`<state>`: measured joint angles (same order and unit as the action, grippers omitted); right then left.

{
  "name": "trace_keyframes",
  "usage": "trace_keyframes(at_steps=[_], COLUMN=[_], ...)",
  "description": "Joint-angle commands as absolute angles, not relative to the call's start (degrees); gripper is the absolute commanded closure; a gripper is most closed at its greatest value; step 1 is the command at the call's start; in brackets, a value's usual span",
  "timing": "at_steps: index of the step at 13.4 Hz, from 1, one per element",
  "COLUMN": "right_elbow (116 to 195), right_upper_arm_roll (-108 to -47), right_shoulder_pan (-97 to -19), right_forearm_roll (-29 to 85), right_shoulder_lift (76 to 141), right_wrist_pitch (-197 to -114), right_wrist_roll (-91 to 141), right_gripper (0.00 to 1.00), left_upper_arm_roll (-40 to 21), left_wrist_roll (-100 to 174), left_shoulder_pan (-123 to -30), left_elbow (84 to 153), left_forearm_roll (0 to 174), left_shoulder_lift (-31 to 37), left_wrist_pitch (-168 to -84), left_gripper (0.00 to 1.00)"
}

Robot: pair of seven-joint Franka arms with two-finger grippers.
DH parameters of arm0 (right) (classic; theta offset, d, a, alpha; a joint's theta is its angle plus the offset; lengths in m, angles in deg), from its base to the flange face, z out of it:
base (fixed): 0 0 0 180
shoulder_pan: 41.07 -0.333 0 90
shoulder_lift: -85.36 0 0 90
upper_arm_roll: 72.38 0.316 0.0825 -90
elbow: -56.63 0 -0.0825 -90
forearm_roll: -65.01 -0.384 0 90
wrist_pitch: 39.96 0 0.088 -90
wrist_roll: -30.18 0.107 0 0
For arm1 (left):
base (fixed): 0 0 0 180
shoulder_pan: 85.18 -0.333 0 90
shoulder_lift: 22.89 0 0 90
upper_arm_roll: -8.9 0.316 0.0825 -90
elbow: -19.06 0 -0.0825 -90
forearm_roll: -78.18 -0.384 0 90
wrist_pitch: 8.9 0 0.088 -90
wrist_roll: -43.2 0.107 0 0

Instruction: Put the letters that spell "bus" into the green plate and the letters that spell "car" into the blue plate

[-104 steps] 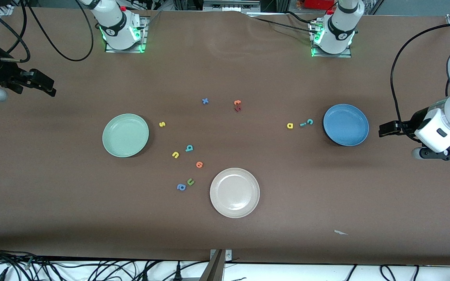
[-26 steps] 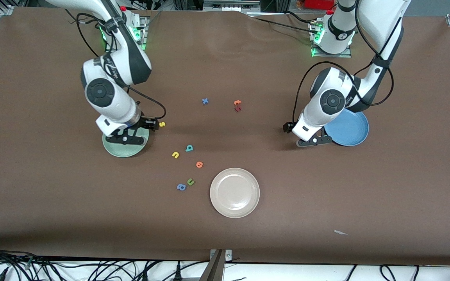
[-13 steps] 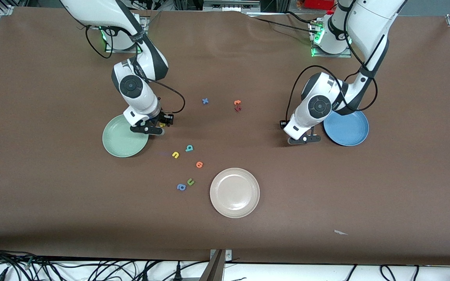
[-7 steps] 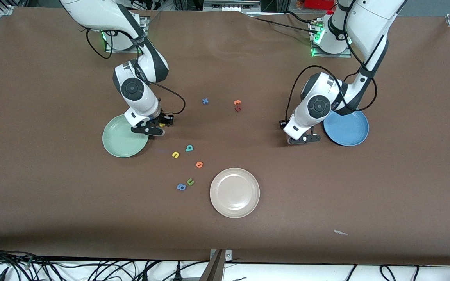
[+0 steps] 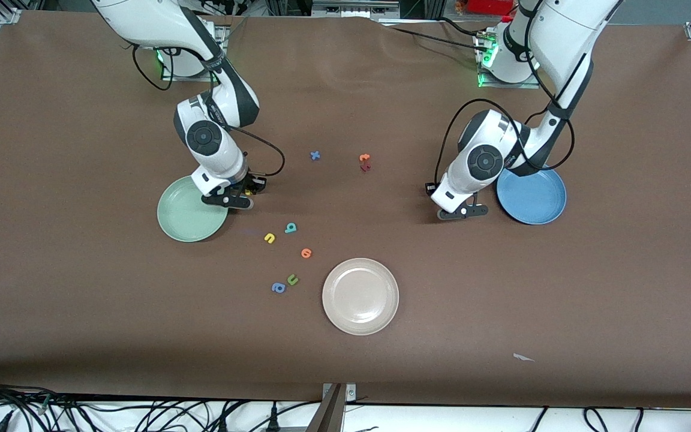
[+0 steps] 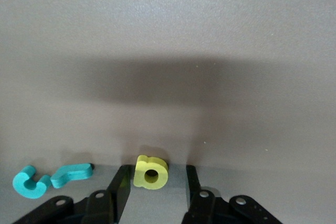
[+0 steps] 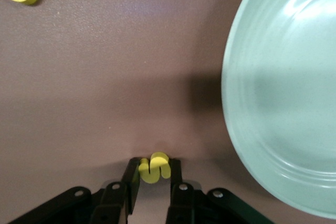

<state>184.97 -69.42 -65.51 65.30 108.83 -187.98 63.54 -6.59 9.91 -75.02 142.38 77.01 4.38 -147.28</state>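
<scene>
Front view shows my two arms reaching down to the brown desk (image 5: pixel 81 288). My right tool (image 7: pixel 150 182) is down at the desk just beside the green plate (image 5: pixel 185 217), at the plate's edge toward the left arm's end, and it is clenched on the yellow "s" (image 7: pixel 154 168), whose sides both fingers touch. The green plate holds no letters. The yellow "u" (image 5: pixel 270 238) and the teal "b" (image 5: pixel 290 227) lie near each other on the desk, nearer the front camera than the "s" and farther from the green plate.

My left tool (image 6: pixel 153 184) is low over the desk close to the blue plate (image 5: pixel 534 198), on that plate's side toward the right arm's end. Its fingers (image 6: pixel 122 187) are spread with the yellow "a" (image 6: pixel 150 171) between them, a gap on each side, so nothing is gripped. The thin teal "r" (image 6: pixel 72 175) lies just beside the "a", and the teal "c" (image 6: pixel 28 183) lies next to the "r", almost touching it. The blue plate is empty too.

A white plate (image 5: pixel 360 296) sits nearer the front camera than the green plate, with an orange letter (image 5: pixel 306 252), an olive "u" (image 5: pixel 292 279) and a blue letter (image 5: pixel 278 288) lying between the two.
</scene>
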Motion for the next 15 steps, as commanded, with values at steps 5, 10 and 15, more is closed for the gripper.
trace_keyframes(at_steps=[5, 10, 15], right_elbow=[179.0, 171.67, 177.04], right_upper_arm_roll=[-71.48, -79.65, -82.84], right_shoulder_pan=[-65.68, -65.5, -64.62], right_forearm_roll=[65.27, 65.36, 65.1], right_shoulder_lift=[105.49, 105.49, 108.82], right_wrist_pitch=[-178.0, -164.94, -169.06], right_wrist_roll=[63.23, 52.8, 48.64], right_gripper=[0.79, 0.78, 0.77], left_upper_arm_roll=[-6.57, -6.57, -6.48], left_wrist_roll=[10.33, 10.42, 10.51], left_shoulder_pan=[-75.34, -75.25, -75.25], left_elbow=[142.11, 142.11, 142.02], left_forearm_roll=[78.54, 78.54, 78.53], left_shoulder_lift=[3.92, 4.26, 4.36], left_wrist_pitch=[-146.8, -146.89, -146.89], left_gripper=[0.49, 0.55, 0.67])
